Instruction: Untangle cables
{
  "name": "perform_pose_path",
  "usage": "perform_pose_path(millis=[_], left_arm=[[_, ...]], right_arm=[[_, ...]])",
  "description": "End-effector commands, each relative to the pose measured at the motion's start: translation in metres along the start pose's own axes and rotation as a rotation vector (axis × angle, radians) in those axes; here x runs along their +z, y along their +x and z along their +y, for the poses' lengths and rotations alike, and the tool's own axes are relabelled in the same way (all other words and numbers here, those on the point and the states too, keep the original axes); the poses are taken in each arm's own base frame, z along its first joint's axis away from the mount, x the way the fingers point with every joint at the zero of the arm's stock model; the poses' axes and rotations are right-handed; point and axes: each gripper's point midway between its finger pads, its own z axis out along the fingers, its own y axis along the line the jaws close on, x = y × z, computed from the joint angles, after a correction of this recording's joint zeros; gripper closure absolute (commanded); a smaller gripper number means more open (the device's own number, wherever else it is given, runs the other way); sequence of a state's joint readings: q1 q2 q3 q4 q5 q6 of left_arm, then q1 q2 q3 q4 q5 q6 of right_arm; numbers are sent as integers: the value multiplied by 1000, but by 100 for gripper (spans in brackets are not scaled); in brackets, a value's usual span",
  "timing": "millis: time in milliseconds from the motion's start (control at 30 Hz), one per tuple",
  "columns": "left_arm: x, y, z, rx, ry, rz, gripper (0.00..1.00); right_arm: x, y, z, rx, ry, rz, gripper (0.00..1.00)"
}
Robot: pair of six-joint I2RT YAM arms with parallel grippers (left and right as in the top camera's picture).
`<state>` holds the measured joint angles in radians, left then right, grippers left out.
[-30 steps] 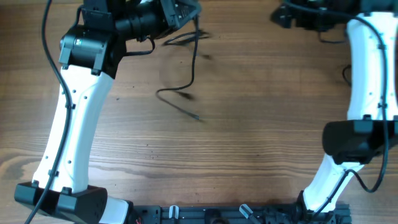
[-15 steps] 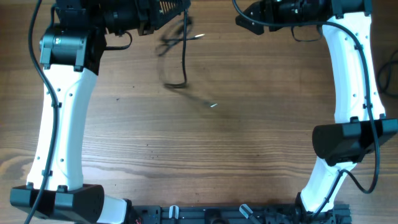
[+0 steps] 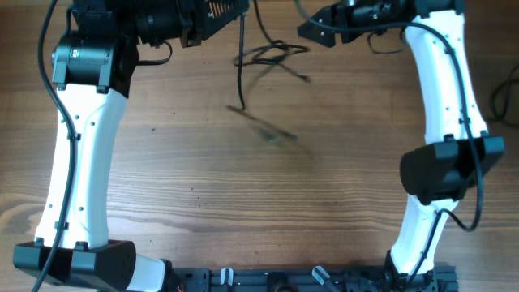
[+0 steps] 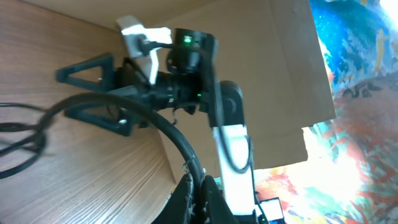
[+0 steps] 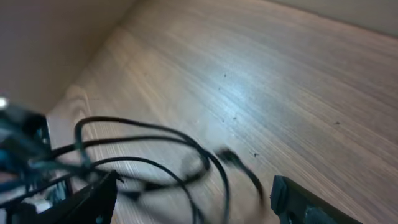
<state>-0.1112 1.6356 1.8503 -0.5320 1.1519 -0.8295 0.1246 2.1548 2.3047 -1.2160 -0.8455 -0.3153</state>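
The left claw (image 3: 235,11) is partly cut off by the upper edge of the overhead frame and its tips are not visible. A cord runs out of it in the left wrist view, so it reads as clamped on the cables (image 3: 272,53). These are thin black cords, motion-blurred, at upper centre. One strand hangs straight and loose loops lie to its right, above the counter (image 3: 324,203). Plug ends are indistinct. The right claw (image 3: 313,31) has its jaws spread, just beside the loops; contact cannot be determined.

No legible text, label, brand, number or sign in any view.
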Motion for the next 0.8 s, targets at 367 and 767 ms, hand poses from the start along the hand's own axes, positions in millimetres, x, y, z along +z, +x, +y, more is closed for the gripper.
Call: perform_pose_path(millis=[367, 767], left_arm=[[-5, 6, -20, 1, 39, 17, 96], [-5, 6, -20, -13, 40, 17, 96]], right_arm=[[58, 26, 21, -137, -224, 68, 91], [60, 24, 26, -257, -244, 48, 17]])
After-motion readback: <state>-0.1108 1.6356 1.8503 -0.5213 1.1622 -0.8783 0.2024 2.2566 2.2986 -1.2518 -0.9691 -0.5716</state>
